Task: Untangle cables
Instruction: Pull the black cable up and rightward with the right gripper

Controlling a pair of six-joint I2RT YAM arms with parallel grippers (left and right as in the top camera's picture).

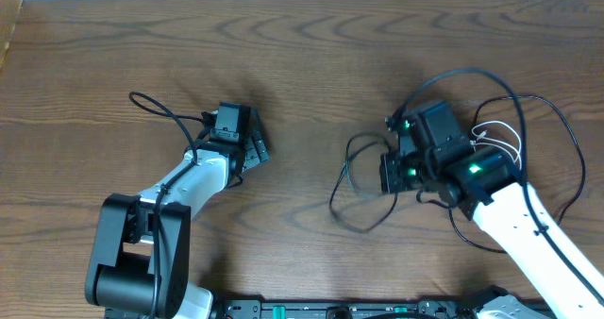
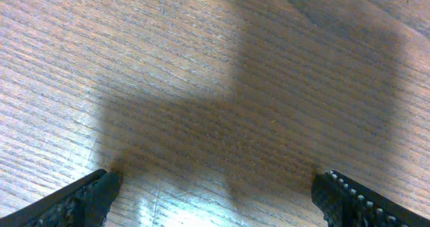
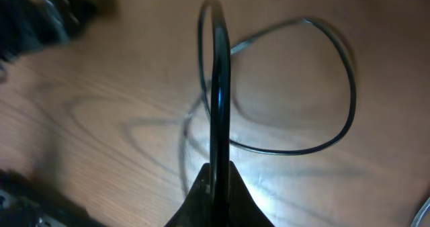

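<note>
Black cable [image 3: 218, 86] pinched tight in the closed right pincer [image 3: 216, 172].
It loops out in front of that pincer, and the white cable [image 1: 498, 138] lies just behind it. Left pincer [image 2: 215, 183] hangs wide open over the worktop [image 2: 201, 52], well apart.

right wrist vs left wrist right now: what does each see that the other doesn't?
Right wrist only: the right gripper shut on the black cable, which runs straight up from the fingers, with a thin black loop hanging above the wood beyond. Left wrist only: the left gripper open, fingers wide apart, nothing between them, just a shadow on the wood. Both: the wooden table.
</note>
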